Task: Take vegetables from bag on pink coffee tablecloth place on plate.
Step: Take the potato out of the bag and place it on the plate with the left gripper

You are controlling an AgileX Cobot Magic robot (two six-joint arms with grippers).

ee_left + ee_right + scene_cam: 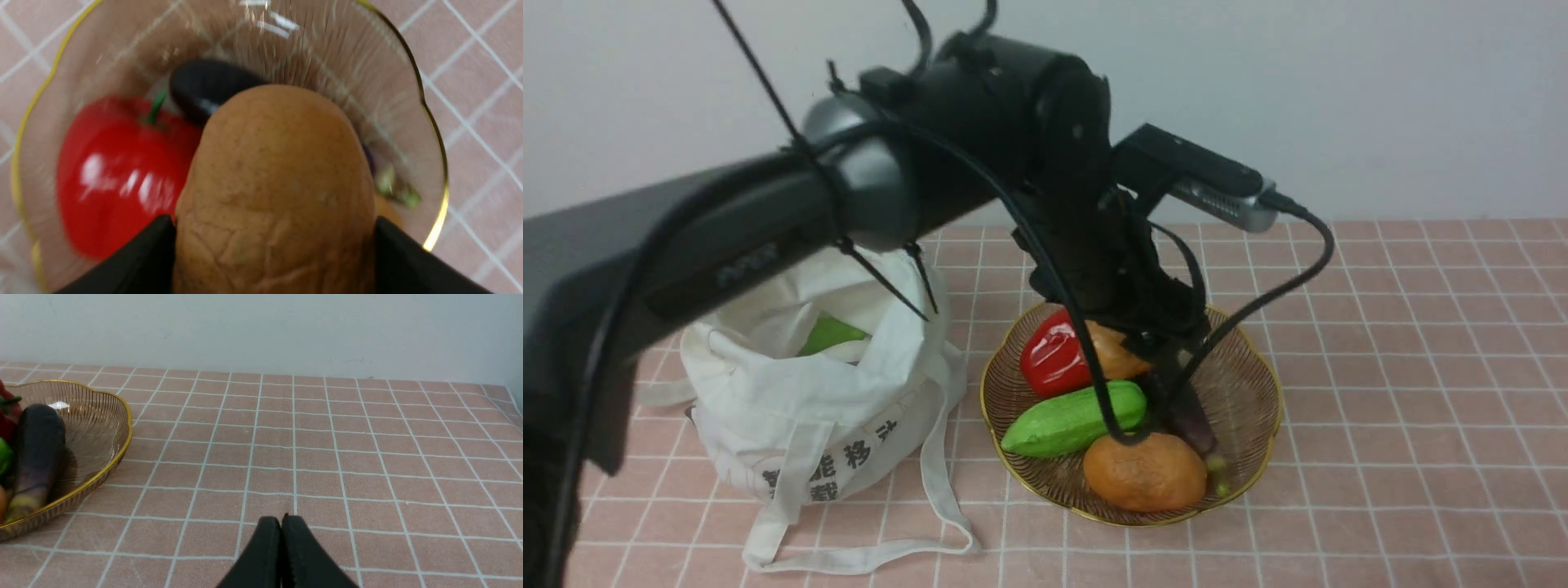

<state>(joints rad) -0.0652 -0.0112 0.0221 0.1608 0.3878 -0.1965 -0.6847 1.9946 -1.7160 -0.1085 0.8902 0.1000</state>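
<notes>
Front view: left arm reaches across above the bag, wrist bent down over the plate.
Left pincer clamps a potato above the plate, its long axis along the fingers, free end toward the eggplant; right pincer pressed shut, empty, over the pink surface.

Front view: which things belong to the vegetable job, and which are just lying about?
Job: bag, green piece inside it, plate, tablecloth, red pepper, gourd, eggplant, potato on plate, second potato in left gripper.
Not the job: wall; right gripper, shut, empty.
</notes>
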